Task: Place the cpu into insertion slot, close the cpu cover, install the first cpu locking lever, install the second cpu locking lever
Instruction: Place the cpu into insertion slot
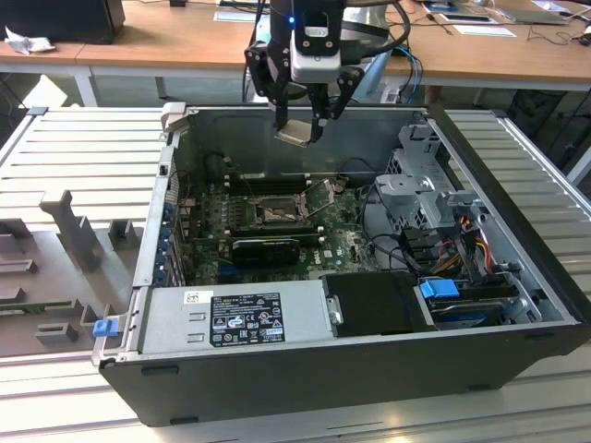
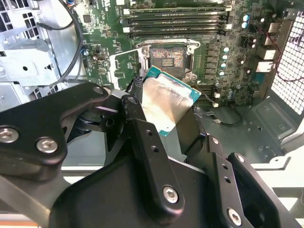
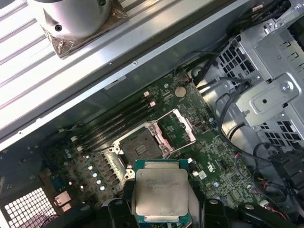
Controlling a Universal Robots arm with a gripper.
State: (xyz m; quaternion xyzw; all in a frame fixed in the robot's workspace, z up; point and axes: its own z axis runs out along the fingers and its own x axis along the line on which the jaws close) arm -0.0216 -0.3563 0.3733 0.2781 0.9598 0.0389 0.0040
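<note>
The cpu [image 1: 294,136] hung in the air in the upper middle of the exterior view, above the open computer case [image 1: 323,378] and not yet in it, tilted with one corner low. My claw [image 1: 297,129] was clenched on two of its opposite edges. In the first wrist view the cpu [image 3: 161,192] showed its silver-grey top flat to the camera. Its nearest edge was cut off by the frame, and the dark fingers [image 3: 118,211] reached only partly into the picture. In the second wrist view the cpu [image 2: 166,102] was glare-washed, and one finger [image 2: 137,114] hid a strip of it.

Below it on the motherboard [image 1: 342,235], well apart from the chip, the insertion slot [image 3: 141,148] lay bare, with its dark pin field visible. The cpu cover [image 3: 176,126] was swung open just beside it, on the exterior view's right of the slot. In the second wrist view my claw's linkage hid part of that cover.

The long memory slots [image 3: 114,123] ran just beyond the slot. In the exterior view the slot [image 1: 277,214] was small and hard to read. The power supply [image 1: 235,318] sat against the case's near wall, at the lower middle of that view. The case rested on a ribbed grey tabletop [image 1: 83,157].
</note>
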